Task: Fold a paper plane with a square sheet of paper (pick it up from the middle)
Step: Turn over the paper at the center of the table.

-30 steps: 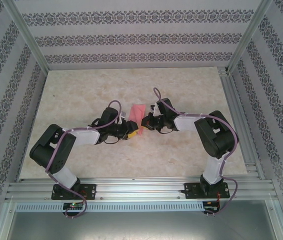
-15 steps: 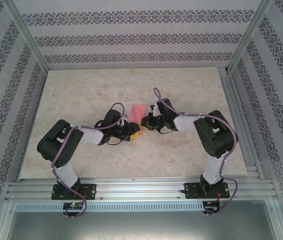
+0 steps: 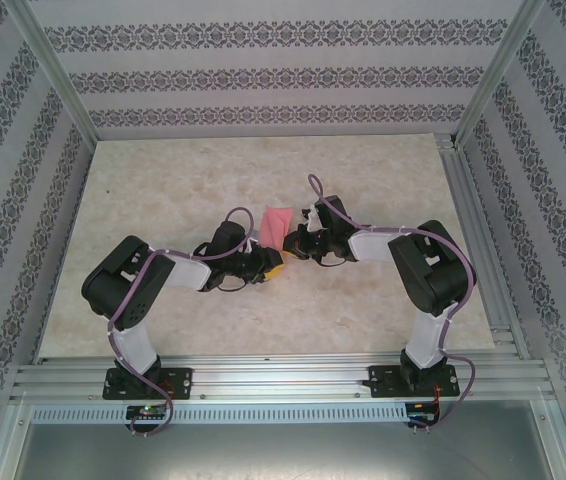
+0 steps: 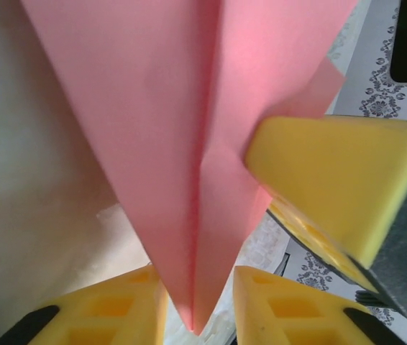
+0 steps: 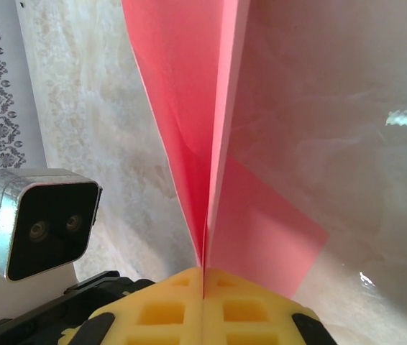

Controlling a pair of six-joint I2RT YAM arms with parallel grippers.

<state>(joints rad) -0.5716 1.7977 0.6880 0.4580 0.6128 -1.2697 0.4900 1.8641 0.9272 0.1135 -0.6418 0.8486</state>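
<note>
The pink-red paper plane is a folded sheet with a centre crease, held up off the table between both arms. My right gripper is shut on its folded edge, and the paper fans out upward from the closed pads. In the left wrist view the pointed tip of the plane hangs down into the gap of my left gripper, which is open, its fingers on either side of the tip. The right gripper's yellow fingers press the paper from the right. From above, the left gripper sits just below the right gripper.
The beige marble-patterned table lies all around the arms. Patterned walls and aluminium frame posts enclose it. The left wrist's camera housing sits close to the right gripper's left side.
My left arm has swung right and forward, bringing its open gripper up to the paper's lower tip. The right gripper and paper have stayed almost still.
</note>
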